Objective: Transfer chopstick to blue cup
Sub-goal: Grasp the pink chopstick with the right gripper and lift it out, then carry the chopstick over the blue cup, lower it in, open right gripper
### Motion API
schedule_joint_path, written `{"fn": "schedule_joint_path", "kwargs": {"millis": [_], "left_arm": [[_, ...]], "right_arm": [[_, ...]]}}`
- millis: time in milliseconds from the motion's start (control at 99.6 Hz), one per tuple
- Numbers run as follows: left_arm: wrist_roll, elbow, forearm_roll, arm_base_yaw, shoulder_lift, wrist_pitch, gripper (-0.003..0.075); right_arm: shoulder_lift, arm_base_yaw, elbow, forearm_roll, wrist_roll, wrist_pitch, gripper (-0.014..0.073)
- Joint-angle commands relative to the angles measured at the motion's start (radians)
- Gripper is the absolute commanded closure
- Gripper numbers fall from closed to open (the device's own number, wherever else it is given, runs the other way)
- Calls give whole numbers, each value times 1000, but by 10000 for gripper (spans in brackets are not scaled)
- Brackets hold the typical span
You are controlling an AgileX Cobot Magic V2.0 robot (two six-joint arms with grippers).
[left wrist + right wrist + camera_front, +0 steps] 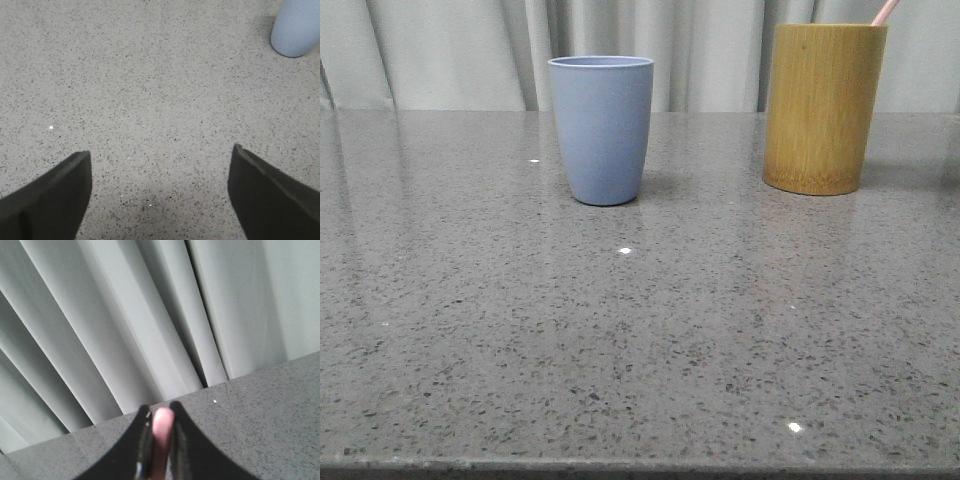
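The blue cup (602, 128) stands upright at the back middle of the table. A pale pink chopstick (885, 11) pokes out of the top of the bamboo holder (823, 106) at the back right; only its upper end shows. In the right wrist view my right gripper (160, 416) is shut on the pink chopstick (162, 435), which stands between its fingers. My left gripper (161, 157) is open and empty above bare table, with the blue cup (297, 26) some way off. Neither gripper shows in the front view.
The table is grey speckled stone (640, 330). A grey pleated curtain (450, 50) hangs behind its far edge. The table's front edge runs along the bottom of the front view.
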Motion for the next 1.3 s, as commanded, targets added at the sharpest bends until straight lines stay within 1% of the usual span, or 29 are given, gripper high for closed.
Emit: {"fn": "schedule_joint_path", "kwargs": {"millis": [0, 90, 281, 392, 462, 572, 743, 863, 964, 1084, 1285], "left_arm": [[-11, -23, -11, 1, 4, -56, 185], [-11, -23, -11, 1, 4, -49, 185], [-11, -23, -11, 1, 4, -43, 185], [-11, -23, -11, 1, 4, -43, 185], [-11, -23, -11, 1, 4, -43, 185], [-11, -23, -11, 1, 4, -43, 185], [-11, -23, -11, 1, 4, -43, 185], [-11, -23, -11, 1, 4, -43, 185], [-11, -23, -11, 1, 4, -43, 185], [-11, -23, -11, 1, 4, -43, 185], [-11, -23, -11, 1, 4, -43, 185]], "right_arm": [[-25, 0, -36, -13, 28, -106, 615], [-25, 0, -36, -26, 50, -119, 666], [-29, 0, -41, -60, 50, -133, 661], [-44, 0, -74, -79, 50, -103, 661], [-57, 0, -114, -111, 48, -43, 661], [-76, 0, -204, -162, 38, 101, 661], [-85, 0, -408, -238, 32, 310, 661], [-85, 0, -557, -238, 33, 465, 661], [-85, 25, -661, -236, 34, 561, 661], [-85, 88, -740, -236, 34, 633, 661], [-58, 216, -745, -229, 34, 626, 661]]}}
